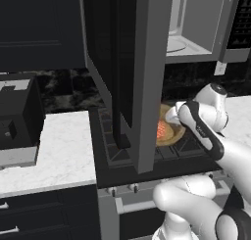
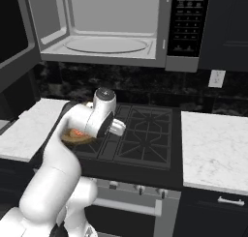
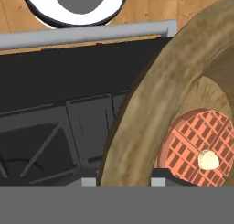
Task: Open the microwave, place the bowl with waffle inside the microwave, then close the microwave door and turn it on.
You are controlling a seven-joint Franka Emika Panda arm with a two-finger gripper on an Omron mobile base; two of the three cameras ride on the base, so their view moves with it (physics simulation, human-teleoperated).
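My fingers (image 3: 123, 182) stood astride the thick rim of the bowl (image 3: 151, 104), one dark tip outside the wall and the other inside, just beside the waffle (image 3: 199, 147). They looked partly closed on that rim, though I could not tell for sure that the pads pressed the wood. The bowl was round and shallow, of tan wood with streaky grain, its wall broad and smoothly curved. The waffle lay flat in the hollow, a small reddish-orange disc cut into a fine square grid, with a pale, rounded dab near its middle.

Beneath my fingers lay the stove (image 2: 145, 134), matt black, with angular cast grates crossing over the burners. The bowl sat on its left side, mostly hidden behind my white hand in the right base view.

Above my fingers hung the microwave (image 2: 116, 23), a wide grey box with a smooth light-grey cavity and a flat round glass plate on its floor. Its black button panel (image 2: 188, 21) ran down the right side. The microwave door (image 1: 135, 72) stood swung out to the left of my fingers, a tall grey-framed slab with dark glass.

To either side spread a white marbled worktop (image 2: 213, 144); a boxy black toaster (image 1: 17, 119) sat far to the left.
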